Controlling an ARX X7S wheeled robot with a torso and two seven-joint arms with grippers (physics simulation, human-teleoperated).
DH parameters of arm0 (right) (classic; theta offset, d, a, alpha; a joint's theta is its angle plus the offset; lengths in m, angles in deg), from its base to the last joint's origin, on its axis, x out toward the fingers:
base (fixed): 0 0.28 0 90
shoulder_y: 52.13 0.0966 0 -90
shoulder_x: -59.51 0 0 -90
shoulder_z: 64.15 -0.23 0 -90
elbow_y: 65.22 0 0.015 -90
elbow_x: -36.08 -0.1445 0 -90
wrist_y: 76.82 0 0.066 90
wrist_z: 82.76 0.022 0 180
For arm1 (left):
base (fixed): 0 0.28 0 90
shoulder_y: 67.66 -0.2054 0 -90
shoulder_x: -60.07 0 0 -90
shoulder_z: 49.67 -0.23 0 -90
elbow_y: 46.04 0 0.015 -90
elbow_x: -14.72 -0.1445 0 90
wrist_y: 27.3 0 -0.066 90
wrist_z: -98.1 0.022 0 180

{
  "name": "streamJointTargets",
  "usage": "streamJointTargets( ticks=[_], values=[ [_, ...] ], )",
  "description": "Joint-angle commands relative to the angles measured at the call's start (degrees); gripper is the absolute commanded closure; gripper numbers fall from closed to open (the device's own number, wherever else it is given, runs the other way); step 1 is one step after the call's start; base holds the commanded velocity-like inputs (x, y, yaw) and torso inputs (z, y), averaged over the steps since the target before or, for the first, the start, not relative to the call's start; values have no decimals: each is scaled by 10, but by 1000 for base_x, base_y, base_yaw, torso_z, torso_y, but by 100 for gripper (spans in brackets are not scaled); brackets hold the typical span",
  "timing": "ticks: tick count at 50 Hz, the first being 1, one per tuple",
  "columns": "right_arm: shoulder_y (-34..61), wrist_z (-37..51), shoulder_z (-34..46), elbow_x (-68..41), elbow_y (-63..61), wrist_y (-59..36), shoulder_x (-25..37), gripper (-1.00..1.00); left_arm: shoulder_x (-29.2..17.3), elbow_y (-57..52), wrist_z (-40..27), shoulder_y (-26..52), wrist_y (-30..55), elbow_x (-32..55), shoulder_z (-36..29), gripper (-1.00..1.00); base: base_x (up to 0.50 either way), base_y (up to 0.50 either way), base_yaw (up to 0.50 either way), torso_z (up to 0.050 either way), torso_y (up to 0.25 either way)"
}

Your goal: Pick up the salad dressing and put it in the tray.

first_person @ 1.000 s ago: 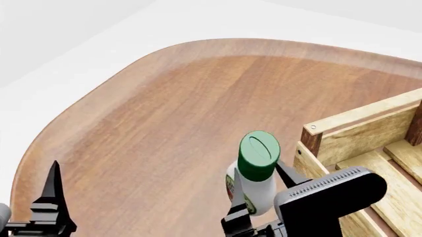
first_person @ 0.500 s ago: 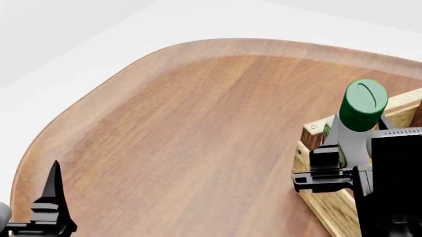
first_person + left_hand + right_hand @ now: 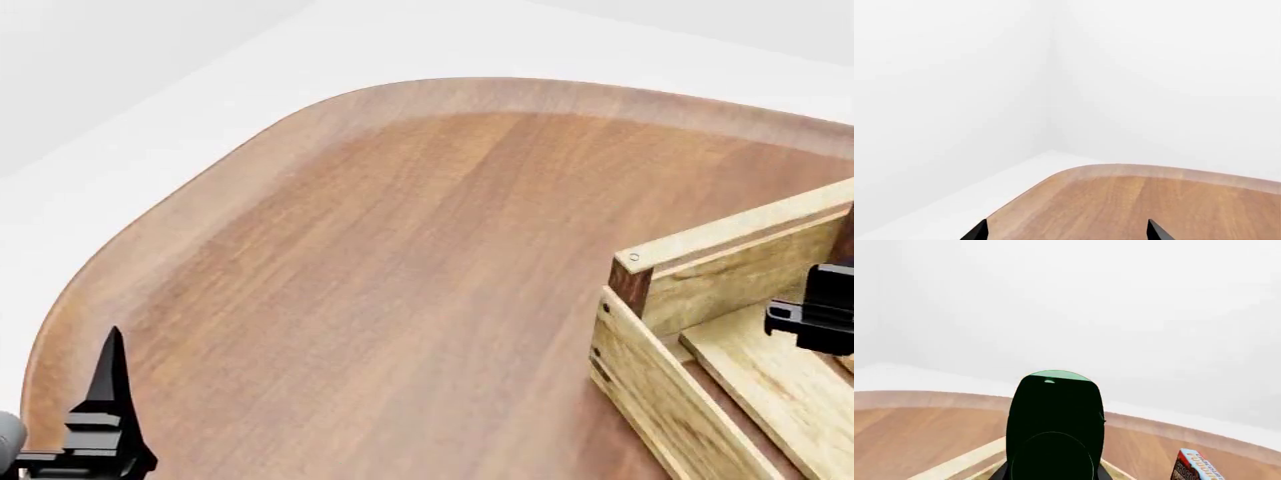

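over the tray [image 3: 694, 290] edge, right gripper [image 3: 1054, 475] pinches the salad dressing [image 3: 1054, 425]; left gripper [image 3: 1064, 232] spread.

The left gripper [image 3: 1064, 231] shows only two black tips, set apart with nothing between them. Under them is a brown wooden table [image 3: 1154, 205] with a round corner (its edge looks lighter). White walls [image 3: 954, 100] meet in a corner behind it.
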Motion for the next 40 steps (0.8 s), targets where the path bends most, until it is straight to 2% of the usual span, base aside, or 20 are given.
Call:
streamJointTargets(
  ticks=[1,19,30,40],
  values=[
    [26,11,-7,46,117,69,0,100,-1,2,-2,0,-3,-2,-3,-100,0,0,0,0,0],
    [69,14,4,74,304,156,-9,100,-4,1,-5,1,-3,-2,-6,-100,0,0,0,0,1],
    [105,9,13,90,479,259,-23,100,-6,2,-7,1,-5,-4,-9,-100,0,0,0,0,1],
    [118,13,9,94,587,340,-29,100,-7,2,-8,1,-5,-3,-11,-100,0,0,0,0,1]
  ],
)
